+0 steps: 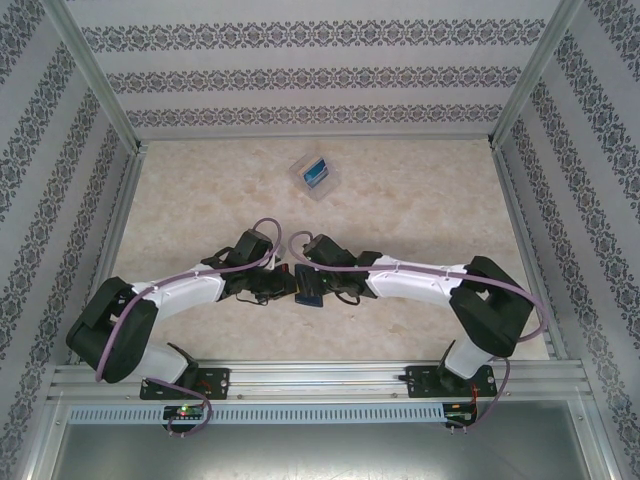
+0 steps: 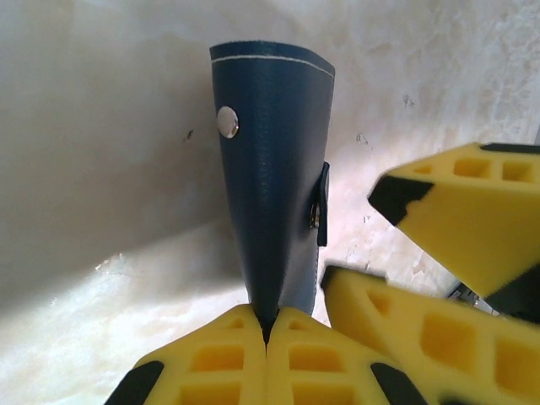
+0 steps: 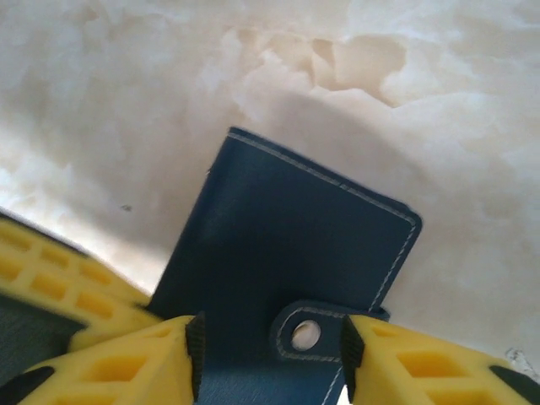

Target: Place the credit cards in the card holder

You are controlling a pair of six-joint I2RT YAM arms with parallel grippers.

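Note:
The card holder, a dark navy folded wallet with white stitching, hangs above the table between the two arms. My left gripper is shut on its lower edge, and a metal snap stud shows on the side facing that wrist camera. My right gripper is open, its jaws standing either side of the clasp tab over the holder's face. The right gripper's yellow fingers also show close beside the holder in the left wrist view. A bright blue credit card lies far back on the table.
The blue card sits inside a transparent plastic case at the back middle of the marble-patterned table. Patterned walls with metal posts enclose the table on three sides. Both arms reach inward and meet near the table's front centre.

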